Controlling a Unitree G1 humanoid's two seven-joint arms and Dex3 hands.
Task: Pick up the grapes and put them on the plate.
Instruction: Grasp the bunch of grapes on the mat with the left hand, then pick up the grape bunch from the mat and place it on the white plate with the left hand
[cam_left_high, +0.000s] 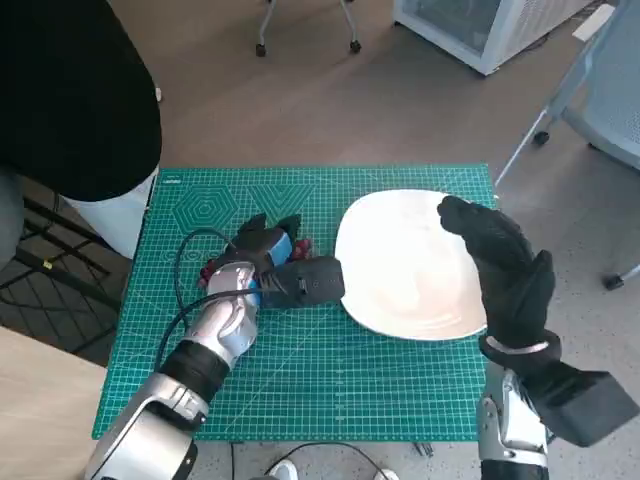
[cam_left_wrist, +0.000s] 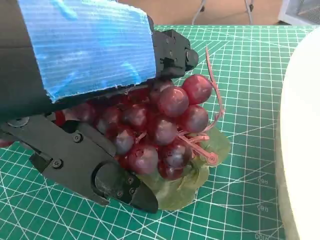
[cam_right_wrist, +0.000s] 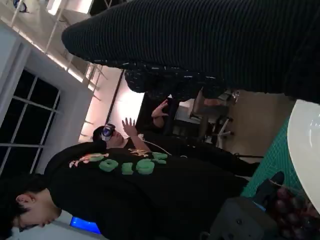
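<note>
Left hand (cam_left_high: 262, 262) lowered onto the bunch of red grapes (cam_left_wrist: 160, 125) at the 9 o'clock side of the white plate (cam_left_high: 400, 290), on the green cutting mat (cam_left_high: 300, 370). Fingers (cam_left_wrist: 120, 182) wrapped around the near side of the bunch, blue-taped back arched over the top, so clamped on the grapes rather than spread; judged a cage-like hold suited to a loose, lumpy cluster that would slip out of a narrow pinch. Bunch apparently down on the mat, its green leaf (cam_left_wrist: 200, 175) flat on the grid, so no lift visible. Pink plastic stem (cam_left_wrist: 215, 105) sticking out toward the plate side, clear of the fingers. Plate edge just beside the grapes at 3 o'clock, near but not touching as far as the left wrist view shows. Right hand (cam_left_high: 500, 265) raised over the plate's 3 o'clock rim, gloved fingers held together, holding nothing; probably parked there to keep out of the left arm's path, possibly ready to steady the plate. Step in hand: securing the grasp, with lift and short carry toward 3 o'clock yet to do. Main risk: single grapes or the leaf slipping free on the lift. In the right wrist view, 2 people in dark clothes nearby, 1 with hands raised.
</note>
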